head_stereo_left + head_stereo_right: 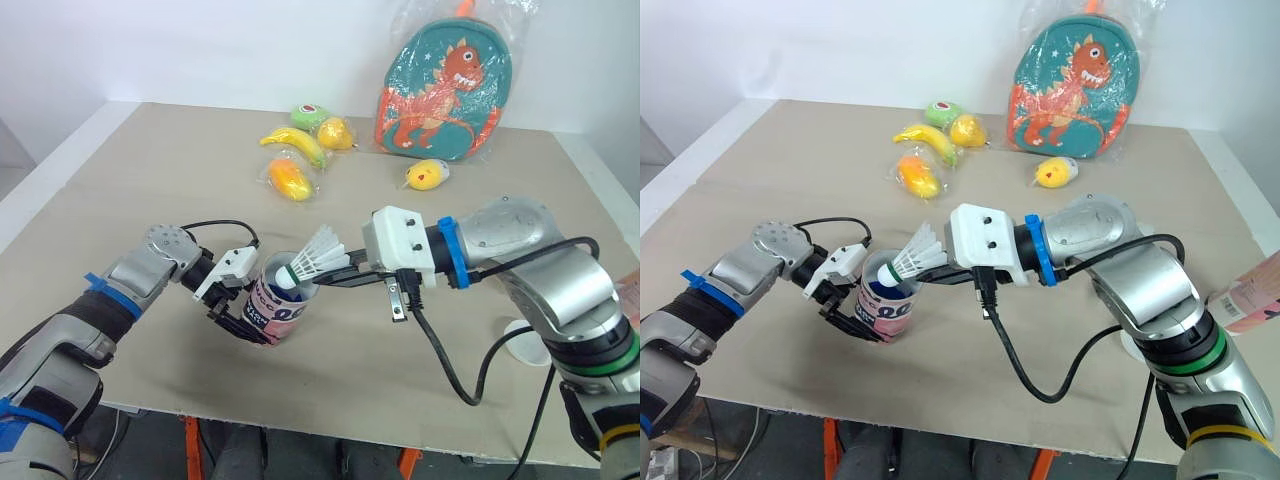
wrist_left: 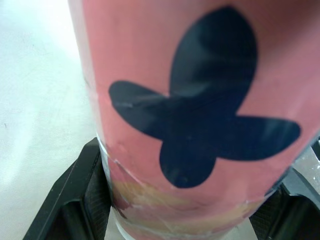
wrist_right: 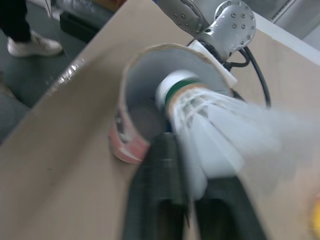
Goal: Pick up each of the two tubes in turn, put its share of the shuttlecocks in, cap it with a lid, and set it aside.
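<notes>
Shuttlecock (image 1: 312, 258) and tube (image 1: 280, 310) meet near the front edge of the table (image 1: 120, 200). The cork nose sits right at the tube's open mouth, and the white feathers fan up and back toward the right arm. We see the right gripper (image 1: 330, 275) pinching the shuttlecock by its skirt, one black finger on either side of the feathers. The left gripper (image 1: 243, 325) clamps the tube low on its pink wall and holds it tilted, mouth up and leaning toward the right arm.

The coming move, we judge, turns on alignment. The shuttlecock's long axis slants well away from the tube's. The push should therefore go cork first, down and toward the left arm, along the bore. The right arm feeds while the left steadies.

We cannot tell whether the tube's base rests on the table or hangs just above it, nor whether anything already lies deep inside. A pink object (image 1: 1252, 298) is cut off at the right edge, and a white disc (image 1: 522, 342) is half hidden behind the right forearm. These may be the second tube and a lid, though we cannot confirm it.
</notes>
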Robot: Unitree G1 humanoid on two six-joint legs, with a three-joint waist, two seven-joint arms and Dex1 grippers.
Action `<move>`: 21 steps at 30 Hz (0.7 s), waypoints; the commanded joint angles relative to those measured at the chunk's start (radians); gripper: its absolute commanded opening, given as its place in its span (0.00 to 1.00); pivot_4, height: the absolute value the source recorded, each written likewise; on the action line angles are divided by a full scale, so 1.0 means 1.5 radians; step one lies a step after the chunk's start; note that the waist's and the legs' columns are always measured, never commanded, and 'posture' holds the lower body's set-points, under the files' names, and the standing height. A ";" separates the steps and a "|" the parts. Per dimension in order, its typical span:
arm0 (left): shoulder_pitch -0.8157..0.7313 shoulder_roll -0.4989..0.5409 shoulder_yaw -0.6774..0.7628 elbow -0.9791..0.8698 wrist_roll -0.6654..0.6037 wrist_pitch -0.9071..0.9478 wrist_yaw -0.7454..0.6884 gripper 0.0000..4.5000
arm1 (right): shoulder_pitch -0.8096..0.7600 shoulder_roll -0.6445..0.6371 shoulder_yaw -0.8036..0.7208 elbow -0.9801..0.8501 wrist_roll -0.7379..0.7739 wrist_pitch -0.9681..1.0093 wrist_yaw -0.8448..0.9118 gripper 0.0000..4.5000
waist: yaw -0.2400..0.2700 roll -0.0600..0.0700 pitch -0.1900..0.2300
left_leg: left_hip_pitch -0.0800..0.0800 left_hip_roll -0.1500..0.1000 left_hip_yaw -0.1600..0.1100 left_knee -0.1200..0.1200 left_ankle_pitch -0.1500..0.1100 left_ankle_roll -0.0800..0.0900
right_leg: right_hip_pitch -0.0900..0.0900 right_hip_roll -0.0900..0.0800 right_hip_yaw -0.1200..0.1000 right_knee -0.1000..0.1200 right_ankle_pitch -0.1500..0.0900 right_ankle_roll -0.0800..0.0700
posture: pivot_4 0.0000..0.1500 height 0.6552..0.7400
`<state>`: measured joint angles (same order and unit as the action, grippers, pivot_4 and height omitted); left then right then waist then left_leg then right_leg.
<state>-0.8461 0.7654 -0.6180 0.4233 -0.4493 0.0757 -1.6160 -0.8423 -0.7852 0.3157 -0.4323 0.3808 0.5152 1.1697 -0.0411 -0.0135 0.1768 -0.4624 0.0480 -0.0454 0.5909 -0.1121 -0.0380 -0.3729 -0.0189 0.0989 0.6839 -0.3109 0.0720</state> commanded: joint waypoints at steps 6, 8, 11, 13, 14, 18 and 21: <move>-0.014 -0.006 0.002 -0.004 -0.004 0.012 0.001 0.66 | -0.014 0.003 -0.090 -0.012 0.108 0.042 0.043 0.45 | 0.001 0.000 0.000 | 0.000 0.000 0.000 0.000 0.000 0.000 | 0.000 0.000 0.000 0.000 0.000 0.000 | 1.00 1.00; -0.021 -0.015 0.001 0.006 0.001 0.007 0.001 0.66 | 0.030 -0.017 -0.179 -0.022 0.159 0.070 0.016 0.45 | 0.005 0.000 0.000 | 0.000 0.000 0.000 0.000 0.000 0.000 | 0.000 0.000 0.000 0.000 0.001 -0.002 | 1.00 1.00; -0.028 -0.028 0.003 0.016 0.004 0.002 0.001 0.66 | 0.107 -0.039 -0.285 -0.062 0.220 0.114 -0.029 0.45 | 0.013 -0.001 0.000 | 0.000 0.000 0.000 0.000 0.000 0.000 | 0.000 0.000 -0.001 0.000 0.001 -0.002 | 1.00 1.00; -0.032 -0.037 0.004 0.022 0.006 -0.002 0.001 0.66 | 0.179 -0.056 -0.354 -0.084 0.232 0.138 -0.065 0.45 | 0.014 -0.001 0.000 | 0.000 0.000 0.000 0.000 0.000 0.000 | 0.000 0.000 -0.001 0.000 0.001 -0.003 | 1.00 1.00; -0.033 -0.039 0.004 0.023 0.007 -0.002 0.001 0.66 | 0.229 -0.066 -0.390 -0.090 0.216 0.142 -0.085 0.45 | 0.014 -0.001 0.000 | 0.000 0.000 0.000 0.000 0.000 0.000 | 0.000 0.000 -0.001 0.000 0.001 -0.003 | 1.00 1.00; -0.029 -0.036 -0.005 0.018 0.010 -0.010 0.001 0.66 | 0.425 -0.053 -0.546 -0.117 0.189 0.162 -0.163 0.45 | 0.014 -0.001 0.000 | -0.001 0.000 -0.001 0.000 0.000 0.000 | 0.000 0.000 -0.001 0.000 0.001 -0.003 | 1.00 1.00; -0.025 -0.032 -0.011 0.017 0.017 -0.025 0.001 0.66 | 0.518 0.002 -0.665 -0.139 0.214 0.162 -0.232 0.45 | 0.012 -0.001 0.000 | -0.001 0.000 0.000 0.000 0.000 0.000 | 0.000 0.000 -0.001 0.000 0.001 -0.003 | 1.00 1.00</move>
<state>-0.8780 0.7079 -0.6293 0.4613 -0.4310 0.0584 -1.6160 -0.0733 -0.7942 -0.5662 -0.5810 0.6637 0.7596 0.8769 -0.0227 -0.0153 0.1769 -0.4634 0.0477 -0.0460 0.5911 -0.1121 -0.0379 -0.3725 -0.0189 0.0976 0.6844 -0.3093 0.0682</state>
